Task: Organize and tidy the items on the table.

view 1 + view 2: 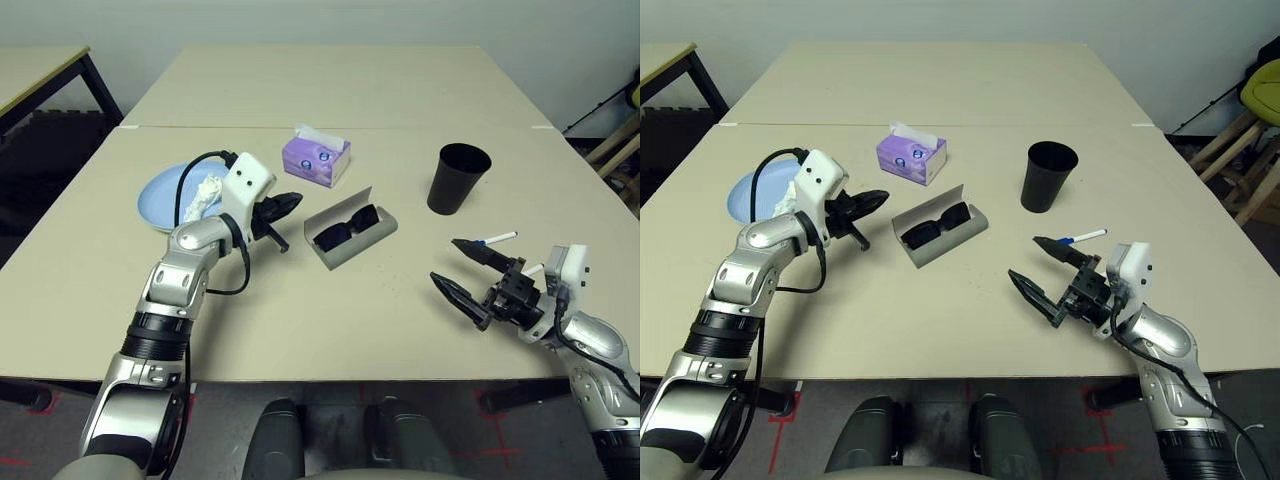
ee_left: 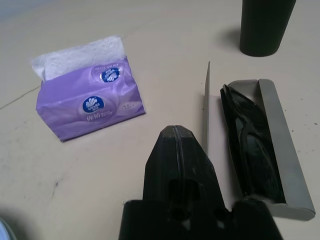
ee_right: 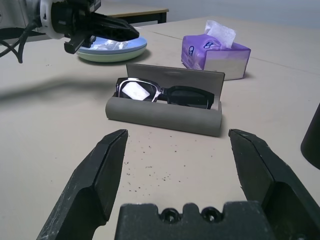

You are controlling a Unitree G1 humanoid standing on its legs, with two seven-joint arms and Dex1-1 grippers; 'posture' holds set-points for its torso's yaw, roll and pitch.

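The grey glasses case (image 1: 352,240) lies open mid-table with the black sunglasses (image 1: 345,227) inside it. Just left of the case, my left gripper (image 1: 288,204) is shut and holds nothing; it hovers beside the light blue plate (image 1: 160,195), which carries the crumpled white tissue (image 1: 206,191). A pale green plate (image 3: 111,53) sits under the blue one. The purple tissue box (image 1: 316,158) stands behind the case. At the right are the black cup (image 1: 458,178) and a white marker (image 1: 497,238). My right gripper (image 1: 446,262) is open near the front right, pointing at the case (image 3: 165,119).
The table (image 1: 330,330) has a seam (image 1: 420,127) across it behind the items. A separate black-legged table (image 1: 40,70) stands at the far left, and a chair (image 1: 1260,110) at the far right. Bare tabletop lies in front of the case.
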